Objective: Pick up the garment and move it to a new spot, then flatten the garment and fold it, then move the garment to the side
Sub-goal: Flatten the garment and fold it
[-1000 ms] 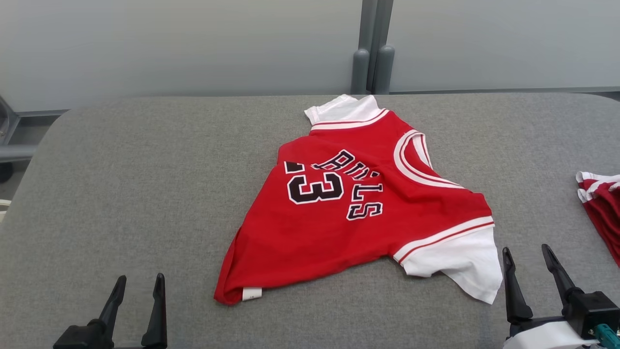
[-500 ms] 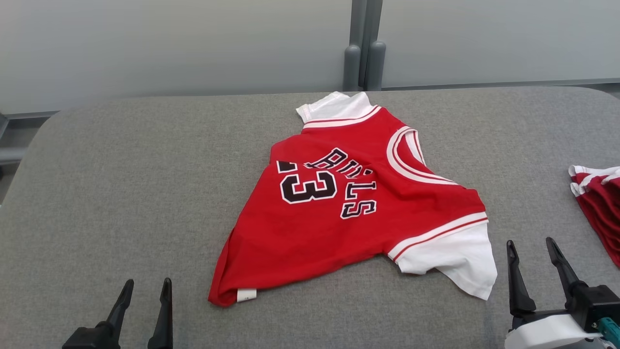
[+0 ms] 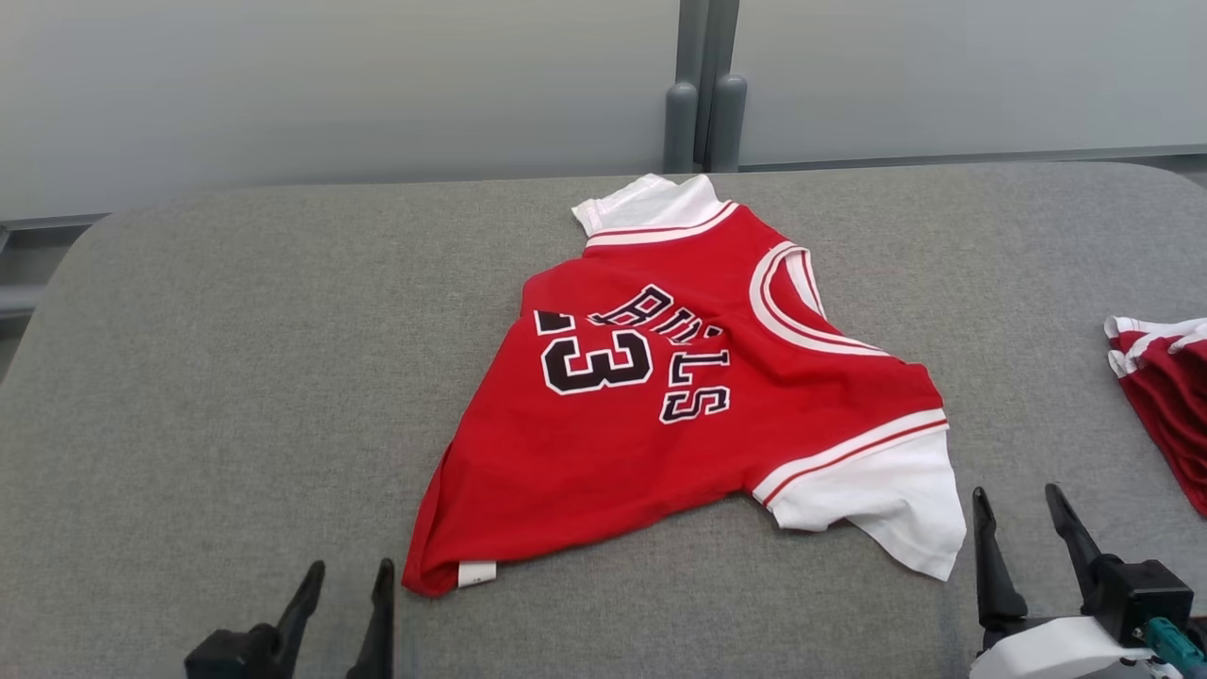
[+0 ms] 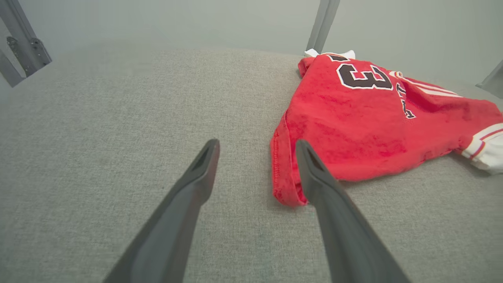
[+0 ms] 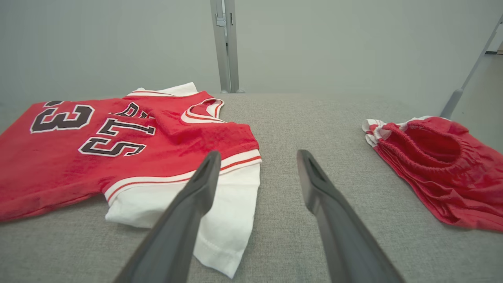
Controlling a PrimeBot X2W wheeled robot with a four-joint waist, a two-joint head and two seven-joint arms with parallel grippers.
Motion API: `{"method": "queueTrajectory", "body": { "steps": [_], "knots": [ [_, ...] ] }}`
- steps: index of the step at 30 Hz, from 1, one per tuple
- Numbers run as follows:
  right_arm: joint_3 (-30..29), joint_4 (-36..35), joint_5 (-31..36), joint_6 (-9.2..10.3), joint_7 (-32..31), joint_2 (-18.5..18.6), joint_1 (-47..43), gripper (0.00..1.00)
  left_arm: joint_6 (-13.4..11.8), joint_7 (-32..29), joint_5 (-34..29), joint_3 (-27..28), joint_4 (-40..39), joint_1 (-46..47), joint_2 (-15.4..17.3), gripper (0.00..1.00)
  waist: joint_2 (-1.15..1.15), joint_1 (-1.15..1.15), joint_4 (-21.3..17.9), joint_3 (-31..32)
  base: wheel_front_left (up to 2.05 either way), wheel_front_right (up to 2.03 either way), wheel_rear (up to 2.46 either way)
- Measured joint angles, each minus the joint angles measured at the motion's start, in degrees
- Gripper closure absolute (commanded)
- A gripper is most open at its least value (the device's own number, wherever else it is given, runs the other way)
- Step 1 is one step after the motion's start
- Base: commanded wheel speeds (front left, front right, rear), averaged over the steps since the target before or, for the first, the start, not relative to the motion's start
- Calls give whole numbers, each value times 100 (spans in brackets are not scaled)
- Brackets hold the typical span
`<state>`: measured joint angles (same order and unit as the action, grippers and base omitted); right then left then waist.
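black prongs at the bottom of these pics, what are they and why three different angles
They are the two-fingered grippers of a two-armed robot. The wide picture comes from a camera on its head: the left gripper shows at the lower left, the right gripper at the lower right. The other two come from wrist cameras looking along each gripper's fingers. On the grey fabric-covered table lies a rumpled red and white jersey with black lettering; red shorts with white trim sit at its right. Both grippers are open, holding nothing.
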<state>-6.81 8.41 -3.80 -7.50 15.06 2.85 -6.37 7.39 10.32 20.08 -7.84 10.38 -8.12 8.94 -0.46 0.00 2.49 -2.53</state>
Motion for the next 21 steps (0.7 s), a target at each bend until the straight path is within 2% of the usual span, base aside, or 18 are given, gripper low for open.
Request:
{"method": "queueTrajectory", "body": {
  "steps": [4,10,11,15,21],
  "knots": [
    [123,276,51,0,-419,-7,229,0,2,-744,213,-280,-328,-103,-64,0,0,0,-10,-94,0,0,0],
    [445,405,-93,-2,-1570,201,696,0,-165,-1895,494,-456,-1011,-305,-97,0,0,0,-48,-303,0,0,0],
    [445,405,-93,-2,-1570,201,696,0,-165,-1895,494,-456,-1011,-305,-97,0,0,0,-48,-303,0,0,0],
    [486,233,-244,-3,-2277,354,770,0,-328,-2346,524,-482,-1473,-319,-69,0,0,0,-28,-453,0,0,0],
    [555,-5,-314,-3,-3085,375,772,0,-572,-2517,426,-372,-1706,-314,34,0,0,0,-10,-658,0,0,0]
  ]
}}
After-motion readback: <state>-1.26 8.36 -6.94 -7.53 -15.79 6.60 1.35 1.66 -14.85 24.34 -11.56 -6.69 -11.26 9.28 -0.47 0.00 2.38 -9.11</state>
